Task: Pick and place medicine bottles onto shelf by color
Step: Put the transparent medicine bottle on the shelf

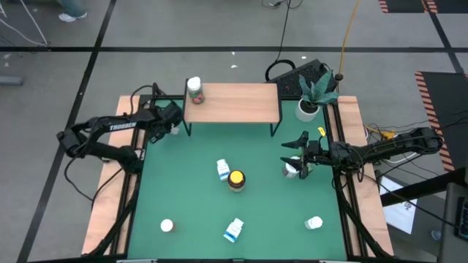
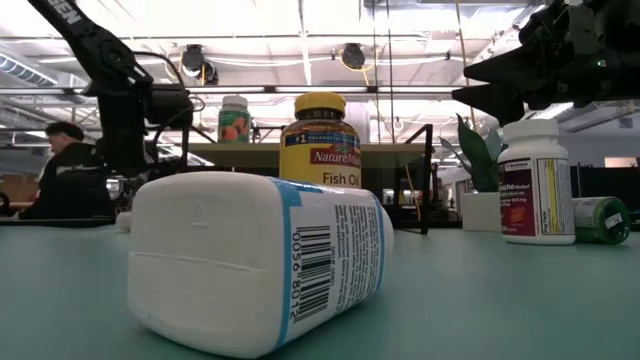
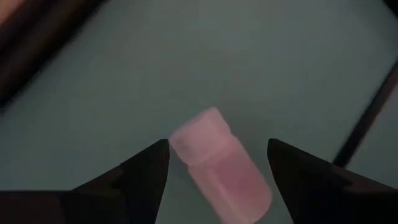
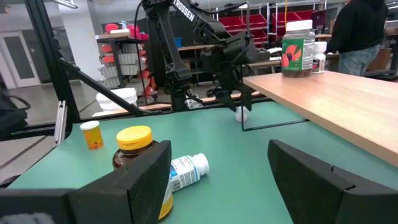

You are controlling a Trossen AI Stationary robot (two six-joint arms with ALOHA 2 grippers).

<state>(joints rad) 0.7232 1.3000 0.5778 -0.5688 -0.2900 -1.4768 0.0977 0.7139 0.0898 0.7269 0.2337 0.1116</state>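
My left gripper (image 1: 174,126) is open beside the left legs of the wood-topped shelf (image 1: 232,104). In the left wrist view its fingers stand on either side of a small pale bottle (image 3: 221,171) lying on the green mat. My right gripper (image 1: 298,152) is open above an upright white bottle with a dark red label (image 2: 535,180), clear of it. Two bottles with white lids stand on the shelf's left end. An amber bottle with a yellow lid (image 1: 236,179) stands mid-table beside a blue-labelled white bottle (image 1: 223,169).
A blue-labelled white bottle (image 1: 234,230) lies near the front edge, an orange one (image 1: 167,226) with a pale lid stands at the front left, and a greenish one (image 2: 600,220) lies at the right. A white plant pot (image 1: 308,109) stands by the shelf's right end. A person (image 2: 65,180) is beyond the table.
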